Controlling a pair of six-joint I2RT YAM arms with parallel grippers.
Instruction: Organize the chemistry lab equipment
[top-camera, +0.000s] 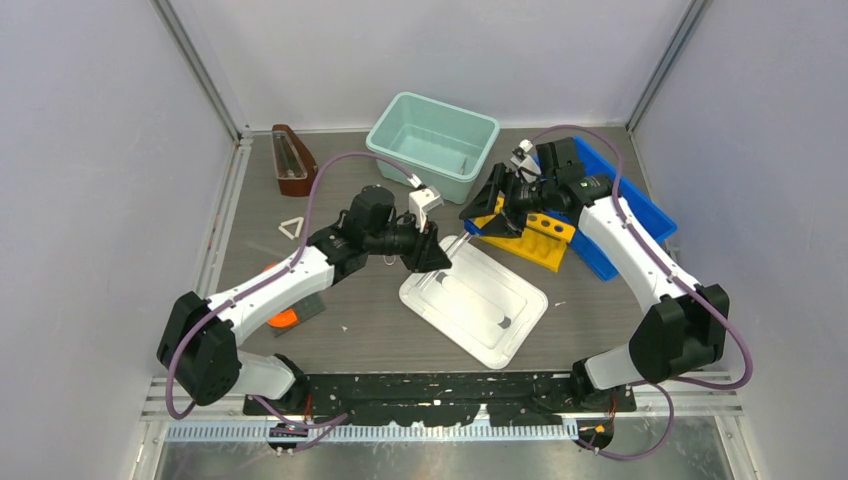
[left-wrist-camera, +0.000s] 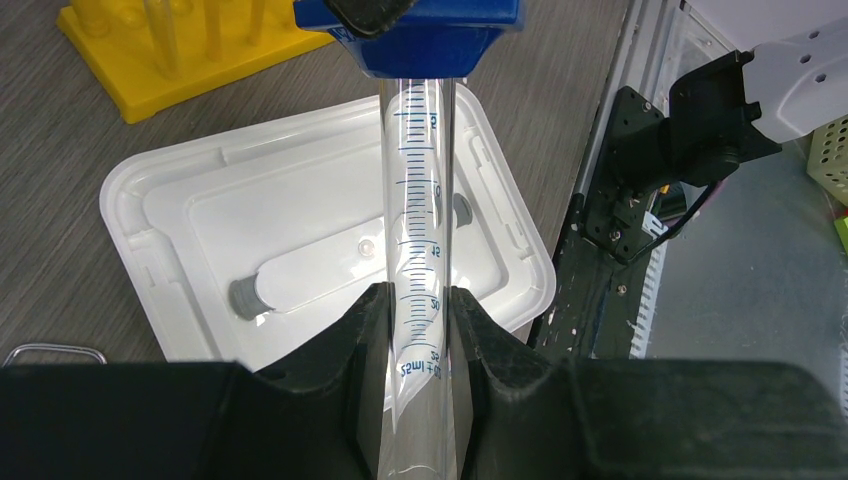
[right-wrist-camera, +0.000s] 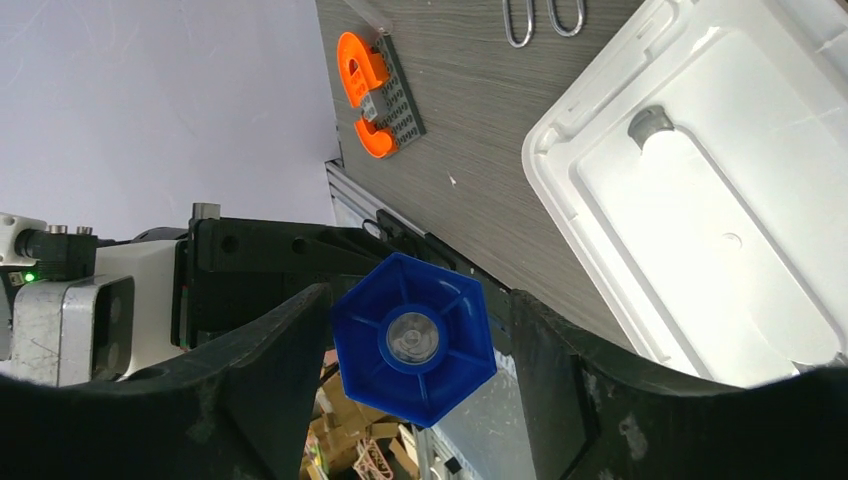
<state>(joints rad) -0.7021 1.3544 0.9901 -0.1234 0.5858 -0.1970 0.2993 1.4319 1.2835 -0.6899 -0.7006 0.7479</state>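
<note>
The graduated cylinder (left-wrist-camera: 420, 200) lies lengthwise between the two arms at the middle of the top view, over the upper corner of the white tray (top-camera: 515, 335). Its clear tube is pinched in the left gripper (left-wrist-camera: 418, 320). Its blue hexagonal foot (right-wrist-camera: 413, 340) points end-on into the right gripper (right-wrist-camera: 418, 335), centred between jaws spread to either side, with a sliver of gap on one side. Both arms reach inward, wrists facing, so the right one looks placed to close on the foot.
</note>
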